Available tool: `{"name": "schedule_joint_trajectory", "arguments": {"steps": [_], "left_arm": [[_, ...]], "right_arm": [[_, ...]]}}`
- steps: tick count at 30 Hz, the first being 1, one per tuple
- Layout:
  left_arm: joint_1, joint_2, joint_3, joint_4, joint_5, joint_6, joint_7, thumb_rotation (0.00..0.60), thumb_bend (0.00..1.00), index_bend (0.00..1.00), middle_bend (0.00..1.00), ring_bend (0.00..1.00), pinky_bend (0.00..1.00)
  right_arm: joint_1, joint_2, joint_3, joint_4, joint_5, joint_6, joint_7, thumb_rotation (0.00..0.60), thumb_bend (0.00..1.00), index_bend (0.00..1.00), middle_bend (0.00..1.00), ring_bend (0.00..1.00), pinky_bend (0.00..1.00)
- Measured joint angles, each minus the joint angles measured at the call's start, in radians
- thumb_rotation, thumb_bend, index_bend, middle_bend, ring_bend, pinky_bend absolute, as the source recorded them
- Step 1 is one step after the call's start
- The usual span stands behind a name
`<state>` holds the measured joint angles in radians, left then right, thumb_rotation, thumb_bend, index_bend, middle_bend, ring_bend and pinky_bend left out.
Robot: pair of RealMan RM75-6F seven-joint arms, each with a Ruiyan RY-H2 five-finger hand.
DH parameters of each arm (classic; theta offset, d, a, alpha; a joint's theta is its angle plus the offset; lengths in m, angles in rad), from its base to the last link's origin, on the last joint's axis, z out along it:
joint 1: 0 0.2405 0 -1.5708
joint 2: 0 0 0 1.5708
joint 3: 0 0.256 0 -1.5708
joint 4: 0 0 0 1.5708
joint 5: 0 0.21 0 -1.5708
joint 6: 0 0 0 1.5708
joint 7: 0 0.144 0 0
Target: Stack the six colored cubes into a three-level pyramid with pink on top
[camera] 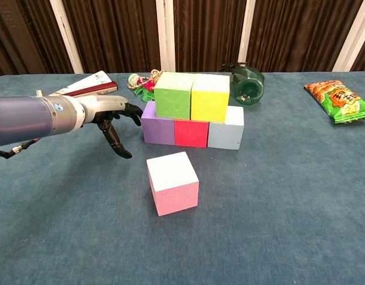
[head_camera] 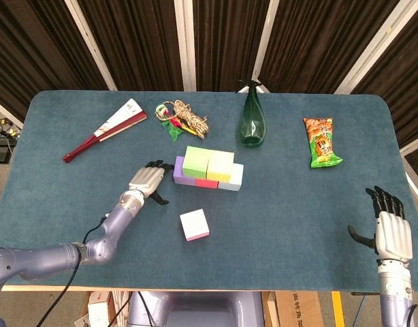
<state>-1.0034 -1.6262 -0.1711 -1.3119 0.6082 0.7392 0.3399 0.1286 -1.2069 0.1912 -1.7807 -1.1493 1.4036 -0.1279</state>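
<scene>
Left hand [camera: 108, 116] hovers empty beside purple cube [camera: 157, 127], pink cube [camera: 173, 183] loose.

Glossy lavender-grey arm segments end in silver-backed hands, left hand [head_camera: 146, 181] and right hand [head_camera: 389, 230], with black fingers; thin black cable trails the left forearm.

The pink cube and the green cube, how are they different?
The pink cube sits alone on the table; the green cube sits on the purple cube. The pink cube touches nothing; the green cube touches the yellow cube. Both look the same size and have pale tops.
</scene>
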Motion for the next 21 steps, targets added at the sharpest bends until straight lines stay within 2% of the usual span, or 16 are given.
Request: {"name": "schedule_joint_trajectory", "arguments": {"steps": [21], "left_arm": [[-0.012,-0.019,-0.003,0.009,-0.005,0.0,0.01,0.6,0.2,0.15,0.13,0.0,0.0]], "right_arm": [[-0.001,0.002,0.004,0.0,0.005,0.002,0.005,0.6,0.27,0.15,0.1,0.08,0.01]]}}
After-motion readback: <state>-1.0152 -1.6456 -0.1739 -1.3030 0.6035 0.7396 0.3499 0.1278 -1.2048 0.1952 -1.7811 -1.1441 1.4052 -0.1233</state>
